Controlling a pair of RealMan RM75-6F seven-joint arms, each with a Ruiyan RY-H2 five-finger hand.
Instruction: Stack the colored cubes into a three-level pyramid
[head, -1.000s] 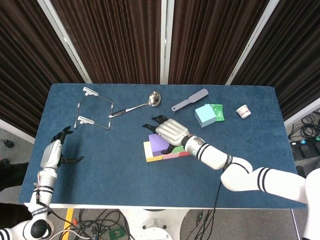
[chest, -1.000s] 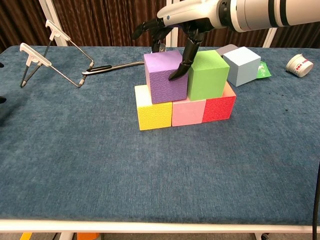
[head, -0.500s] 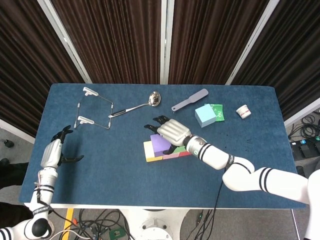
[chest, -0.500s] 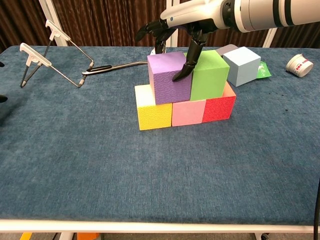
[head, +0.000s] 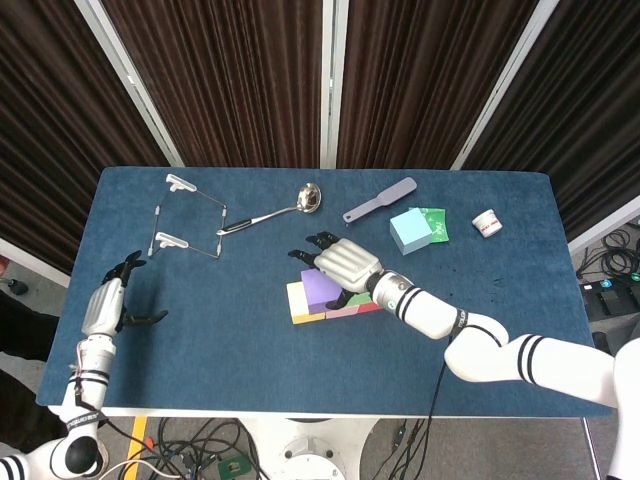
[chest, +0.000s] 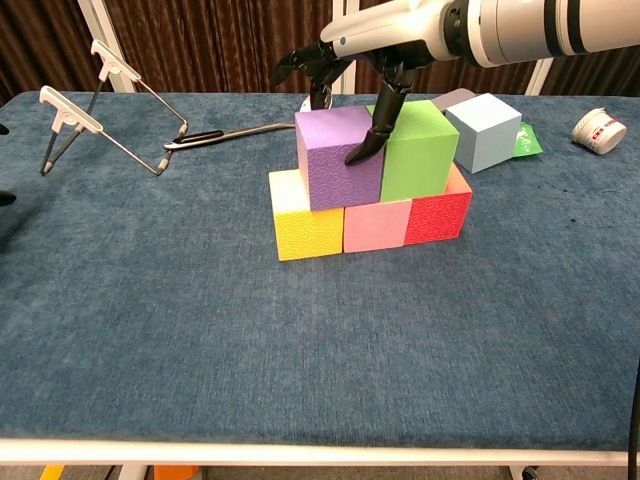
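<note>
Six cubes (chest: 339, 155) — one ladle (head: 272, 209).

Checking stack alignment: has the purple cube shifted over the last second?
Yes. In the chest view the purple cube has slid slightly right on top of the bottom row, still against the green cube, nudged by the right hand.

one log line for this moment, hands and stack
right hand: over purple cube, one finger at its front face | left hand: idle, holds nothing | light blue cube: unplaced
</note>
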